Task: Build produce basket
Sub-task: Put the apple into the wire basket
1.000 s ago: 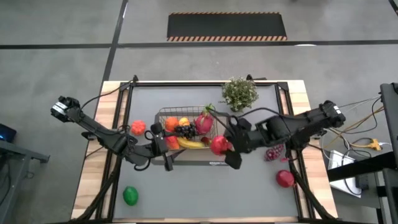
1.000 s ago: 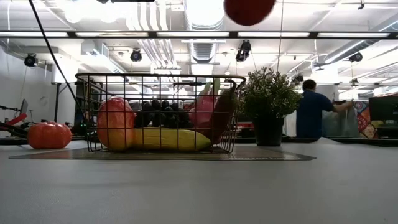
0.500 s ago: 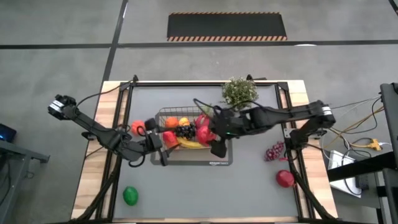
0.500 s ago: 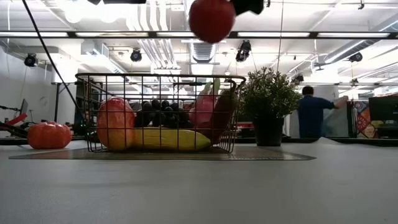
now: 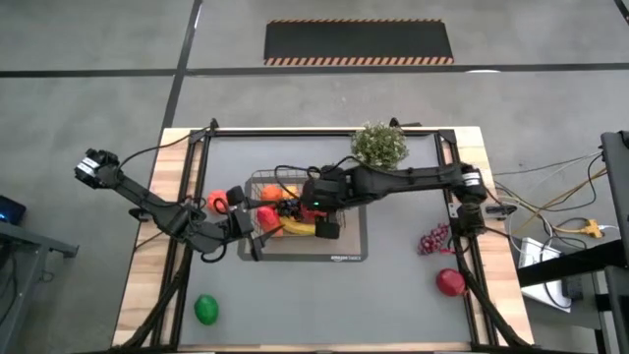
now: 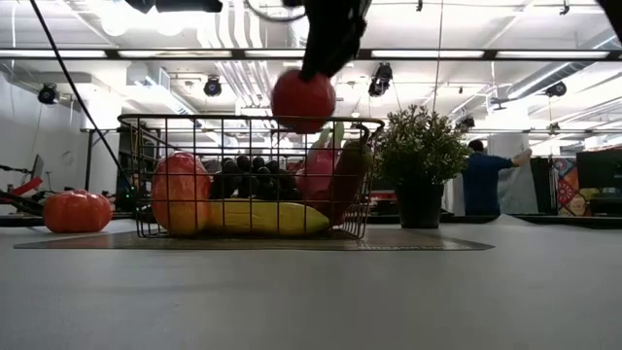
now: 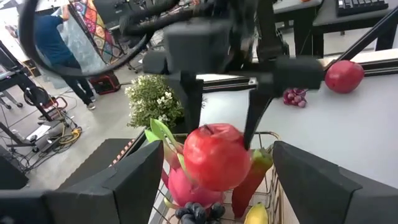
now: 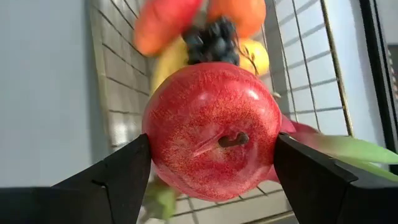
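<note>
Now, right gripper (image 8: 211, 163) clamped on a red apple (image 6: 303, 100) above the basket (image 6: 249, 123), left gripper (image 7: 205, 186) open beside it, empty.

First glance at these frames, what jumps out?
The red apple clamped in the right gripper, hanging just above the wire basket at mid-table, over the fruit already inside. The left gripper hovers open at the basket's left end. A green lime sits alone near the table's front left corner.
</note>
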